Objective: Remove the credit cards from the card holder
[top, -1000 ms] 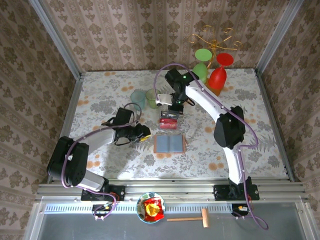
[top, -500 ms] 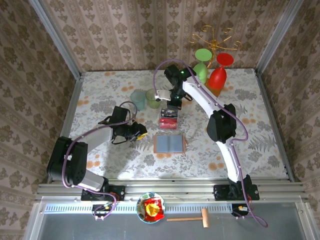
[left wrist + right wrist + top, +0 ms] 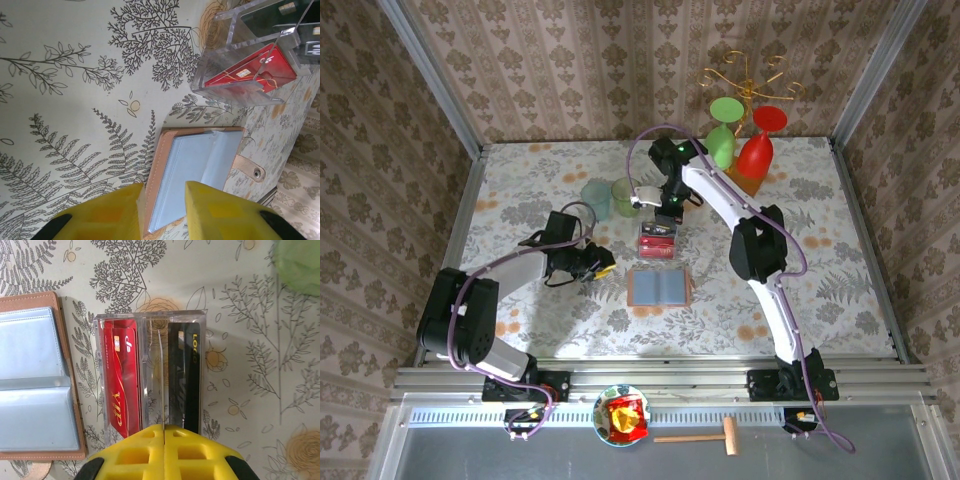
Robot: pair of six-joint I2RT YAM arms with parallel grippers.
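1. The credit cards (image 3: 658, 240) lie in a clear tray (image 3: 150, 319) with a partition. The red card (image 3: 120, 390) is in one compartment and the black card (image 3: 184, 375) in the other.
2. The card holder (image 3: 660, 288) lies open and flat on the worktop (image 3: 840, 250), just beside the tray on its near side. Its grey-blue pockets look empty, so I judge the emptying done or nearly so.
3. The left fingers (image 3: 215, 210) stand apart with nothing between them, aimed at the holder's left edge. I cannot tell whether they touch it.
4. The right fingers (image 3: 140, 450) are pressed together on a thin card, at the tray's far end.
5. To finish well, check every pocket before backing off. If a card is hiding in one:
   - the left fingers should pin the leather edge so the holder cannot slide;
   - the right fingers must part first, then pinch the card's exposed edge;
   - the card should be drawn out along the pocket's opening, not lifted against it.
6. The right wrist view separates the two cards and shows the partition clearly. The left wrist view adds the holder's snap tab (image 3: 255, 173) and shows the red card through the tray wall. The top view places both arms, the two cups (image 3: 610, 197) beyond the left fingers, and the goblets (image 3: 745, 140) at the back.
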